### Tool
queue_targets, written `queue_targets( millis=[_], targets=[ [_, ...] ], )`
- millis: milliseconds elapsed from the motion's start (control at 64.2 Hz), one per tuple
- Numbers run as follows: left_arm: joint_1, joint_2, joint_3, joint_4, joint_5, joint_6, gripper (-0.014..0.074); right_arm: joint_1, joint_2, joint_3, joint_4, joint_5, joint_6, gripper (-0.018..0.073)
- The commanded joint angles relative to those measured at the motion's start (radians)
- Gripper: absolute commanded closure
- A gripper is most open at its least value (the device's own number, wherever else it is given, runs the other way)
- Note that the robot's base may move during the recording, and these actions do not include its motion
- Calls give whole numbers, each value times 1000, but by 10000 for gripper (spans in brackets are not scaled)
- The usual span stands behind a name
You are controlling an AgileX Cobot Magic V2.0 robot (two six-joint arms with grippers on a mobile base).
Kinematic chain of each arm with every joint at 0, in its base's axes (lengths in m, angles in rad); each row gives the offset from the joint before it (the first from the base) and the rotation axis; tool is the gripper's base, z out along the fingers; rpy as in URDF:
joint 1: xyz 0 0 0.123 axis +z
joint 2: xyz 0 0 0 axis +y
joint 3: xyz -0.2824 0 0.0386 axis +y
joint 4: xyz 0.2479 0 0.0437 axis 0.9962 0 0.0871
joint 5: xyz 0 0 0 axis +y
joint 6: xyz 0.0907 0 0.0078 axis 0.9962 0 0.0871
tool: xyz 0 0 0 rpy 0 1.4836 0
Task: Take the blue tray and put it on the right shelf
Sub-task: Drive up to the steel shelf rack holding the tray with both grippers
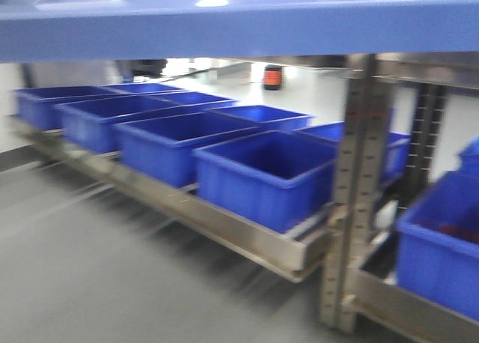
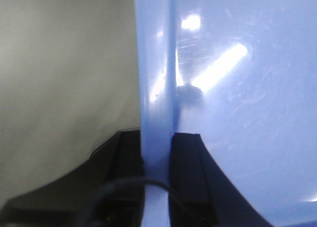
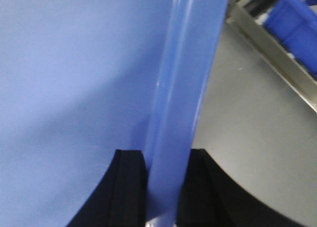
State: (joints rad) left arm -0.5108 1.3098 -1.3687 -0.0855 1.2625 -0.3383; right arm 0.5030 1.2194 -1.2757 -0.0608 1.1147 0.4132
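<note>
The blue tray (image 1: pixel 239 25) is held up in the air, its pale glossy body stretching across the whole top of the front view, above and apart from the racks below; it rests on nothing that can be seen. The left gripper (image 2: pixel 157 138) is clamped on the tray's rim, one black finger (image 2: pixel 185 167) pressed against the inner side and the other against the outer side, with the rim running straight up between them; bright glare streaks lie on the tray's inner surface to the right, and a thin dark cable (image 2: pixel 131 183) crosses in front of the fingers. The right gripper (image 3: pixel 163 155) is likewise closed on the opposite rim, its black fingers (image 3: pixel 130 187) touching both faces of the flared edge. In the front view a long stainless-steel rack (image 1: pixel 224 227) carries two rows of deep blue bins (image 1: pixel 262 178) side by side; a perforated steel upright (image 1: pixel 359 178) stands at its right end. Beyond that upright the right shelf (image 1: pixel 404 313) shows its steel front rail, with another deep blue bin (image 1: pixel 441 246) sitting on it. The grey floor (image 1: pixel 90 268) lies in front of the racks; a small orange-red object (image 1: pixel 273 76) sits far behind, too blurred to identify.
</note>
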Motion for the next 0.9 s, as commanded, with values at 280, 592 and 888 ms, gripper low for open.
queue_targets(
  millis=[280, 592, 888],
  targets=[
    [-11, -23, -36, -39, 73, 10, 645, -2, -26, -30, 1, -59, -29, 502],
    [-11, -23, -36, -39, 73, 10, 645, -2, -26, -30, 1, -59, -29, 502],
    [-11, -23, -36, -39, 73, 10, 645, -2, -26, -30, 1, -59, -29, 502]
  ],
)
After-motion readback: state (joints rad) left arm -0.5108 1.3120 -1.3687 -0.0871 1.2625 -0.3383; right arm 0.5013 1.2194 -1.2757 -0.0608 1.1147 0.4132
